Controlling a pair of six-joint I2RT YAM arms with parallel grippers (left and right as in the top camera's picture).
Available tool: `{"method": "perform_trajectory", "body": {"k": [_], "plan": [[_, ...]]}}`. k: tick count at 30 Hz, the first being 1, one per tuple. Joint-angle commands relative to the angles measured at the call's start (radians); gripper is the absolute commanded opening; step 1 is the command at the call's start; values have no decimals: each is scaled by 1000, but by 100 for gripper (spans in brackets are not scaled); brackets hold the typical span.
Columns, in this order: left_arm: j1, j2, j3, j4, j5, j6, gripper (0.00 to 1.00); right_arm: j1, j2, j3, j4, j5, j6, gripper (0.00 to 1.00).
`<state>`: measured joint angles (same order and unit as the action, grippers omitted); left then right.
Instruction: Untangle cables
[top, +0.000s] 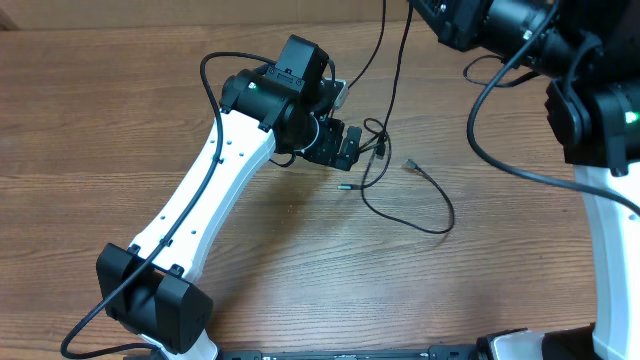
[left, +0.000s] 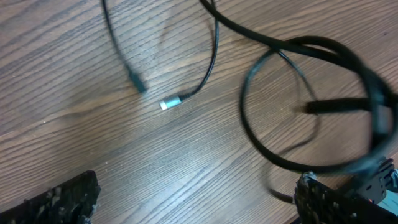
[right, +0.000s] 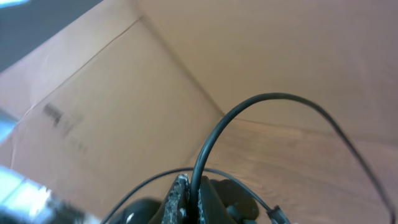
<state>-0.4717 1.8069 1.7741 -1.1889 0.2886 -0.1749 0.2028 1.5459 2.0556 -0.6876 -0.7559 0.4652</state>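
Observation:
The cables are thin black wires on the wooden table. Two strands run down from the top edge to a small tangle, then a loop curves out to the right. One plug end lies right of the tangle and a silvery one below it. My left gripper hovers just left of the tangle, open. In the left wrist view its fingers are wide apart with bare wood between them, a cable loop and a silvery plug ahead. My right gripper is shut on a cable, lifted.
The right arm stands at the right edge, its head at the top edge with thick black cords hanging off it. The left arm's base is at the bottom left. A brown cardboard wall fills the right wrist view.

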Motion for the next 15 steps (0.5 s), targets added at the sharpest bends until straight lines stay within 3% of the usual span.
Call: {"method": "perform_trajectory", "body": {"k": [1,4,6,10,15], "plan": [[0,5,21,2,-31,26,99,-2,-33,34,6,-171,-245,4],[0,5,9,3,-33,25,100,-9,-36,34,-19,-153,-433,4],[0,5,-2,2,-32,21,100,-22,-35,34,-20,-61,-450,4],[0,5,-36,12,-34,22,100,-30,-35,34,2,313,-245,4],[0,5,-70,34,-33,21,99,-30,-35,34,6,548,-119,4]]}}
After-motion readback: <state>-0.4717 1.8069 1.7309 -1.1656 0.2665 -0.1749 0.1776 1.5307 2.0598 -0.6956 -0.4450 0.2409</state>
